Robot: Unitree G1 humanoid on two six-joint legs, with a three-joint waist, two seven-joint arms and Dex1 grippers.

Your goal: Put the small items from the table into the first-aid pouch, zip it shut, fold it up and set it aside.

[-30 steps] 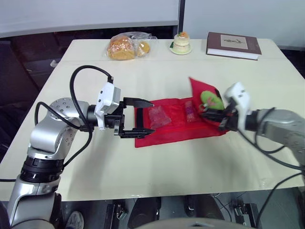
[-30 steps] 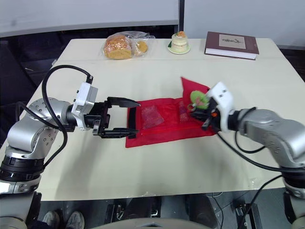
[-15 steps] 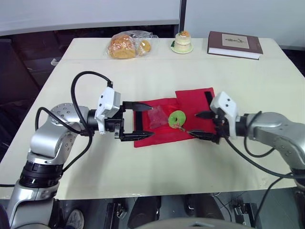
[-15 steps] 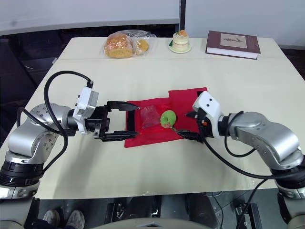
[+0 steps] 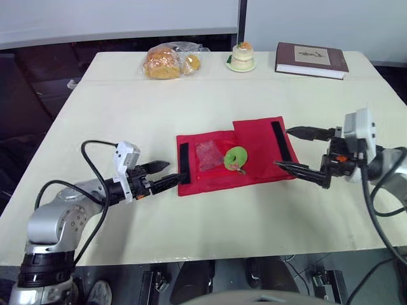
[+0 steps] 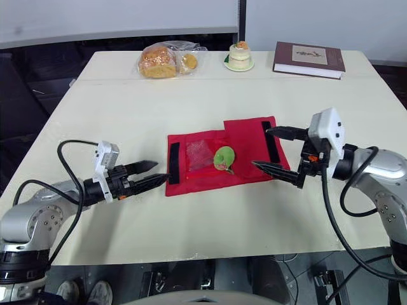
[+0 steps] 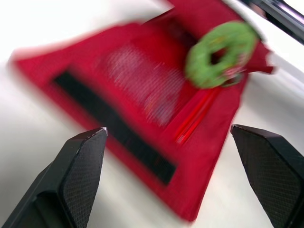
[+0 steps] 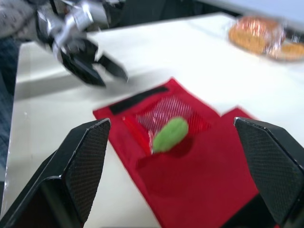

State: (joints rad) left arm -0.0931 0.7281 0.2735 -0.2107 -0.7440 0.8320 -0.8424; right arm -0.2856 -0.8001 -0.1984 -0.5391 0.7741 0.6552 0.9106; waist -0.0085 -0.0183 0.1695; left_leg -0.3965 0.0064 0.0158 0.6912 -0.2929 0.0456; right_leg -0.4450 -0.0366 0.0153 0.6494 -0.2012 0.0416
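A red first-aid pouch lies spread flat in the middle of the table, with a black strip near each end. A green ring-shaped item rests on top of it, beside the mesh pocket, which holds a small packet. My left gripper is open, low over the table at the pouch's left edge. My right gripper is open at the pouch's right edge, its fingers straddling that end and holding nothing. The right wrist view shows the green item on the pouch and the left gripper beyond it.
At the far edge of the table lie a bag of bread, a small cake on a plate and a brown book. Bare tabletop runs between the pouch and the near edge.
My right gripper opened and let go; the green item now lies on the pouch and the raised flap has fallen flat. Both arms drew outward, the left sinking lower.
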